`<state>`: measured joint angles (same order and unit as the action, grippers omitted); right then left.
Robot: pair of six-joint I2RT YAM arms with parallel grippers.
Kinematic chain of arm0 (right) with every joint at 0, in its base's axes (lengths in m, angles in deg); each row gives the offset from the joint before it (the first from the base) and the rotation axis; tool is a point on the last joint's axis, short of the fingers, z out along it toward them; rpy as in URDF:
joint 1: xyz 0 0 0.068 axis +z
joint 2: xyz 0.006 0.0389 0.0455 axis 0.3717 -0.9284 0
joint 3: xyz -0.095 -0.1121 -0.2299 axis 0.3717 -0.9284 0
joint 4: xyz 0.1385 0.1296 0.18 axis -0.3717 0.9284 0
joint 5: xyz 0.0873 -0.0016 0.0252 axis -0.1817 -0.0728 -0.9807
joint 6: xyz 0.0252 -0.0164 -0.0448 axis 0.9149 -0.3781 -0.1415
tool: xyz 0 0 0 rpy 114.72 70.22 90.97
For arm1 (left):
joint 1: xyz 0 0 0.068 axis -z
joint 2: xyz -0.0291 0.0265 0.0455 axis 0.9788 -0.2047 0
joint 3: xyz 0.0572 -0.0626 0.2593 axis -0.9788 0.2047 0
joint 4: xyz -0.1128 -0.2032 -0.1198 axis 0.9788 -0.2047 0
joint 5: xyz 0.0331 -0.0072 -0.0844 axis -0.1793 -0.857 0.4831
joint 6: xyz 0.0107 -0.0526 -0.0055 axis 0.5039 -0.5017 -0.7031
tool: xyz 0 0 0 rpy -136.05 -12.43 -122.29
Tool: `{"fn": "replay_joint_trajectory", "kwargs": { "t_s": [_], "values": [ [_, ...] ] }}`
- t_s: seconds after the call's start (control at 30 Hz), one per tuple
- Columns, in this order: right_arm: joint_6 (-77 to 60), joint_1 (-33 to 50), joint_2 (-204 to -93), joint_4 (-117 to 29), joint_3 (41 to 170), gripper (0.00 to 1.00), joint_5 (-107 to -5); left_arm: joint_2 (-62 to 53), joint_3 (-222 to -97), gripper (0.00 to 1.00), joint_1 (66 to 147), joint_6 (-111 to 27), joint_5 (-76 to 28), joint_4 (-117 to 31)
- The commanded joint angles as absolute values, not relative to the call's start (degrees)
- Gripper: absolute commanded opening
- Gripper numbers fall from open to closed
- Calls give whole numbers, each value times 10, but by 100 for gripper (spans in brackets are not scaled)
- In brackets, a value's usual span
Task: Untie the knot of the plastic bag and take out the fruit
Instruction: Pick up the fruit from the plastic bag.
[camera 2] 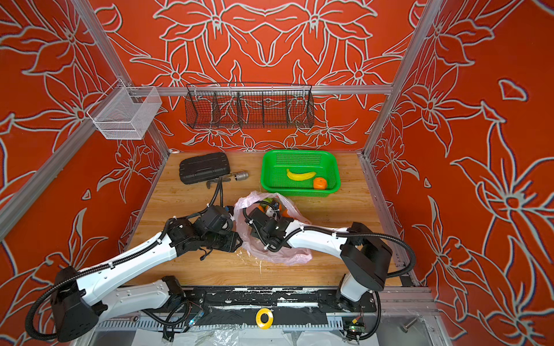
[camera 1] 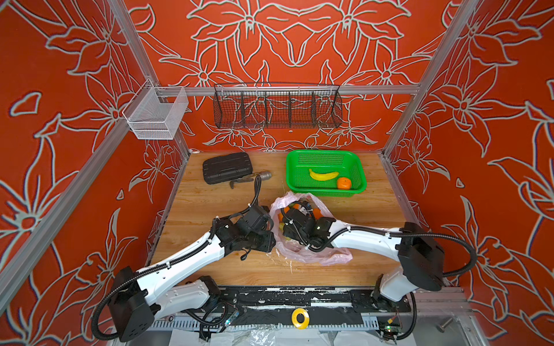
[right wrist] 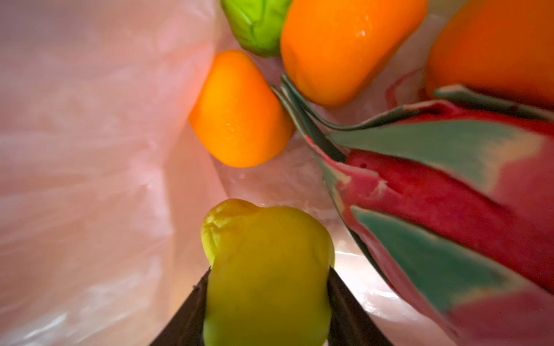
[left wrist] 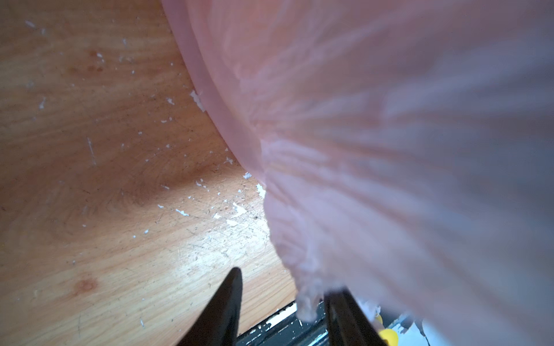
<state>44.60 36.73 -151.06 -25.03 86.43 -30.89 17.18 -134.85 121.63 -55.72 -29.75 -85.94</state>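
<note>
Fruit removal is the step in hand. The plastic bag (camera 1: 311, 254) lies open-mouthed on the table (camera 1: 209, 203), just in front of the green basket (camera 1: 326, 193), so the knot looks already undone. Your right gripper (right wrist: 269, 274) is inside the bag, jaws closed on a yellow-green fruit (right wrist: 263, 236), with oranges (right wrist: 239, 113) and a dragon fruit (right wrist: 434, 194) beside it. Your left gripper (left wrist: 284, 281) sits at the bag's edge, jaws apart and clamping nothing. Next, I judge, you lift the fruit out through the mouth without dragging film along, then carry it to the basket.
</note>
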Motion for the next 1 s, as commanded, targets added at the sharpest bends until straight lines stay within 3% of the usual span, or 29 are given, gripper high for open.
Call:
{"fn": "replay_joint_trajectory", "kwargs": {
  "t_s": [0.0,0.43,0.97],
  "values": [
    [413,372,-1475,-265,847,48,-311,203,-1344,48,1213,-537,-284,-839],
    [282,373,-1329,-241,804,48,-328,311,-1358,59,1213,-467,-228,-792],
    [170,369,-1161,-157,820,48,-277,282,-1423,90,1213,-422,-156,-756]
  ]
}}
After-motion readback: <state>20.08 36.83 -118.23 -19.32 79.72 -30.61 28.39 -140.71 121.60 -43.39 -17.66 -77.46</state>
